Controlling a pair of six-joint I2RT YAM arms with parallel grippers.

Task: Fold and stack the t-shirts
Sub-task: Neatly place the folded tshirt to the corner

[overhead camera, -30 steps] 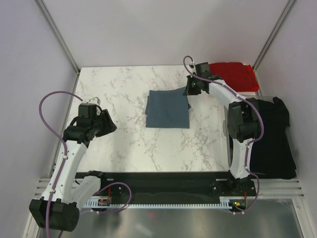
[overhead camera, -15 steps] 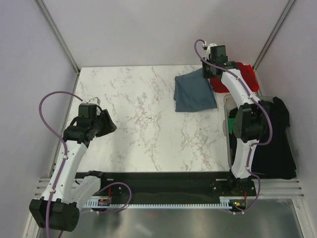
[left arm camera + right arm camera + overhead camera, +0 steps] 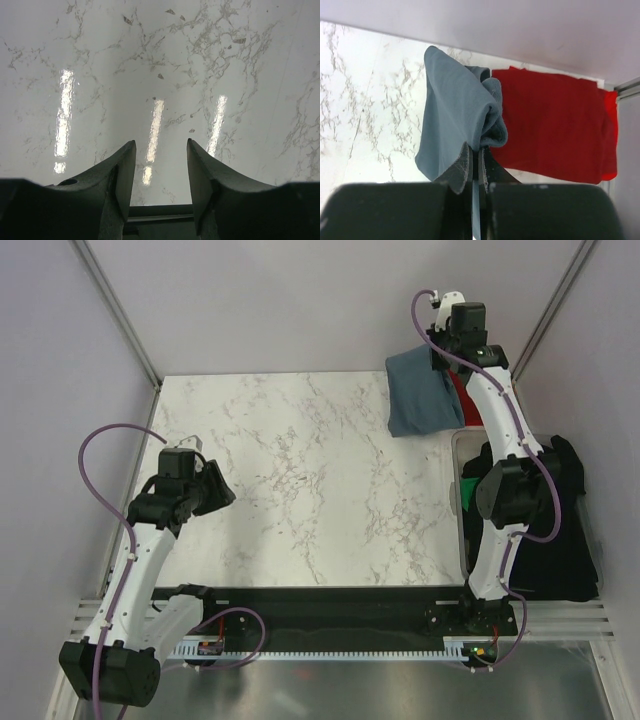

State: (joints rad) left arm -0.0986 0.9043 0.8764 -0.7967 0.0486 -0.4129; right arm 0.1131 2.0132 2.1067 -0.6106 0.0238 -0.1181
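Blue-grey t-shirt (image 3: 452,125) is pinched bunched in the closed right end effector (image 3: 475,167), over the red t-shirt (image 3: 555,125), which is mostly hidden in the top view. Left end effector (image 3: 159,165) is seen half open, holding nothing, above the counter (image 3: 150,60)

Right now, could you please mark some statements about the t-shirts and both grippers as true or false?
The right gripper is shut on the blue-grey t-shirt. True.
The red t-shirt lies mid-table. False: it lies at the table's far right corner.
The left gripper holds a black t-shirt. False: it is open and empty above bare marble.
The black t-shirts lie heaped at the right side. True.
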